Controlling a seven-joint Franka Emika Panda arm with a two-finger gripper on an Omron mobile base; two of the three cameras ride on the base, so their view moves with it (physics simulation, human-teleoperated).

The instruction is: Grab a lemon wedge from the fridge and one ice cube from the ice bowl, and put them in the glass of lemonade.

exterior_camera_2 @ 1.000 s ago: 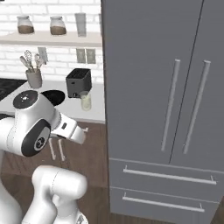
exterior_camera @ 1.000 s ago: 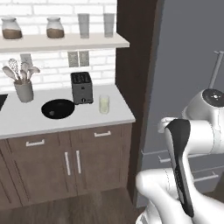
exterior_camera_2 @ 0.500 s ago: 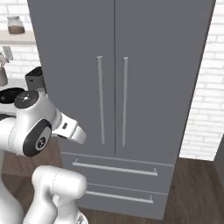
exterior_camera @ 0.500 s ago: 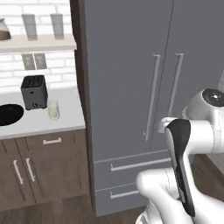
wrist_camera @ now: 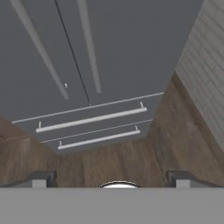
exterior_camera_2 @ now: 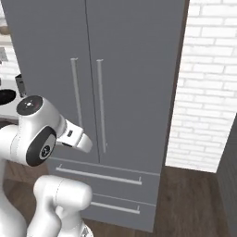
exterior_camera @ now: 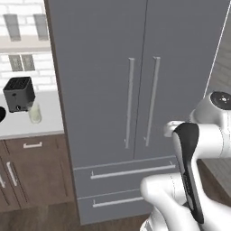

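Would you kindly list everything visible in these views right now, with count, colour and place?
fridge: one, dark grey, doors shut, centre of both base views
door handles: two, silver, vertical, either side of the door seam
drawers: two, dark grey with silver bar handles, below the doors
toaster: one, black, on the counter left of the fridge
glass of lemonade: one, clear with pale liquid, in front of the toaster
ice bowl: one, black, on the counter, partly cut off
glasses: two, clear grey, on the wall shelf
brick wall: white, right of the fridge
gripper: one, dark fingertips, open, pointing at the fridge's base and floor
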